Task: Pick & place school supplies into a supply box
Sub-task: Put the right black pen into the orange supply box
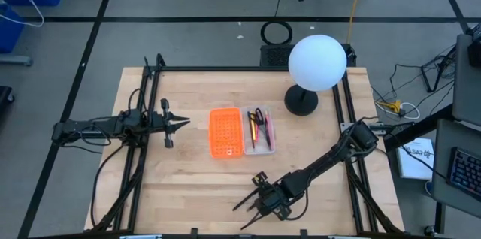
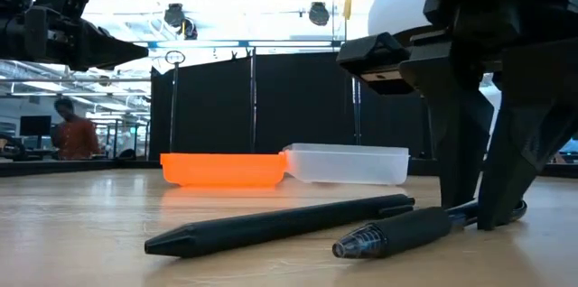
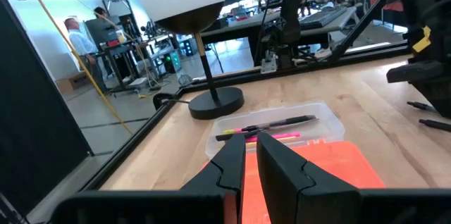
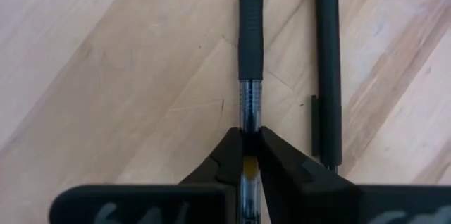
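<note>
Low view: 2 black pens (image 2: 280,224), 1 supply box (image 2: 284,167).

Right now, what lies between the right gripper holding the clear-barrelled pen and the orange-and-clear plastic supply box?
Bare wood only, in the high view: the right gripper clamps the clear-barrelled pen beside a black pen; nothing before the supply box.

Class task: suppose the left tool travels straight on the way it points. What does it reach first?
Probably the orange half of the supply box, just ahead of the left tool; height is uncertain, so it might pass above.
</note>
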Controlling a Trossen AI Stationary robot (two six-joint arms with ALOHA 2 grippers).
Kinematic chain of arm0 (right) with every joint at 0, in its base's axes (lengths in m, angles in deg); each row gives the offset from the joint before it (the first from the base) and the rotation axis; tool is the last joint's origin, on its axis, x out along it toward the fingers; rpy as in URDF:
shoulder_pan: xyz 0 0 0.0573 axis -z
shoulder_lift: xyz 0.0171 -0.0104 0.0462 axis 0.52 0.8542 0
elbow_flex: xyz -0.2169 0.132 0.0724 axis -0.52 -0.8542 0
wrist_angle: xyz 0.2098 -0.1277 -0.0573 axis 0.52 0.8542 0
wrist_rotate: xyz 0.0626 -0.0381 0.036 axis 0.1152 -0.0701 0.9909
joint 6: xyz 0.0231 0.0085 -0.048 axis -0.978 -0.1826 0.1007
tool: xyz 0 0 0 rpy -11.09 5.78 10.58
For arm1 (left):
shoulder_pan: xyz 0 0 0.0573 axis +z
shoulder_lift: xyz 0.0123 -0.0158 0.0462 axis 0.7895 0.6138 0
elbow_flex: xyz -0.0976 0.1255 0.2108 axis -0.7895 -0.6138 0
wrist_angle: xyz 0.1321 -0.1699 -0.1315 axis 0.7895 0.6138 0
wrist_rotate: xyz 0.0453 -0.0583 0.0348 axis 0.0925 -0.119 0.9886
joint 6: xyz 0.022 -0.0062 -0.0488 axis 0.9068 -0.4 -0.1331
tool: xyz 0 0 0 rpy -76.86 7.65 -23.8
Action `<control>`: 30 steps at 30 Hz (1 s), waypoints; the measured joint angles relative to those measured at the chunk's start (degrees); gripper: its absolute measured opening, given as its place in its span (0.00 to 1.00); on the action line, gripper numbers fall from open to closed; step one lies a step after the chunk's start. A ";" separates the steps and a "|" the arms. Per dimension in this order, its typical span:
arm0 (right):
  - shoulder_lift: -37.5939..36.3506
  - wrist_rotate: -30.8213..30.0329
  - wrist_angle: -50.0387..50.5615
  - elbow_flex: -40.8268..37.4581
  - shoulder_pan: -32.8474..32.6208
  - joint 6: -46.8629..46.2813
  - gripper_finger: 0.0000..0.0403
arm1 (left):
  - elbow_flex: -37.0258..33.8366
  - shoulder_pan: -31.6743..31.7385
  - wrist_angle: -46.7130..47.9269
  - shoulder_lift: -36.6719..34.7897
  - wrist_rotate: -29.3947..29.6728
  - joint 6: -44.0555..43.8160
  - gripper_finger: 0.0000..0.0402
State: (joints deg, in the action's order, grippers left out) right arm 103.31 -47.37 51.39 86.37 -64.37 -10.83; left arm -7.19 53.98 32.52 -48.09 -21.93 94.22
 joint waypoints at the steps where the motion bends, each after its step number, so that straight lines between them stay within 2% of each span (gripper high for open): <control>1: -0.59 -0.75 -0.11 -0.04 -0.16 -0.02 0.06 | 0.00 0.00 -0.01 0.00 0.00 -0.01 0.12; 7: -5.84 -4.86 0.22 -0.31 -0.99 -0.19 0.06 | 0.00 0.00 -0.04 -0.02 -0.01 -0.32 0.12; 14: -10.05 -4.68 0.71 -0.28 -1.08 -0.99 0.05 | 0.00 0.00 -0.01 0.00 -0.04 -0.52 0.12; 19: -12.64 -5.55 3.12 -0.24 -0.29 3.87 0.05 | 0.00 0.00 -0.04 0.00 -0.07 -0.70 0.12; 24: -17.73 -7.03 6.58 -0.21 2.86 5.57 0.05 | 0.00 0.00 -0.04 0.00 -0.07 -0.70 0.12; 28: -22.95 -12.32 7.55 -0.12 6.27 9.38 0.05 | 0.00 0.00 -0.04 0.00 -0.07 -0.68 0.12; 30: -25.30 -13.05 7.51 -0.12 8.82 12.23 0.05 | 0.00 0.00 -0.04 0.00 -0.06 -0.40 0.12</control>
State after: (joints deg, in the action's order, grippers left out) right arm 78.01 -60.41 58.90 86.25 -55.54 1.40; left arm -7.19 53.98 32.48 -48.09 -21.99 93.81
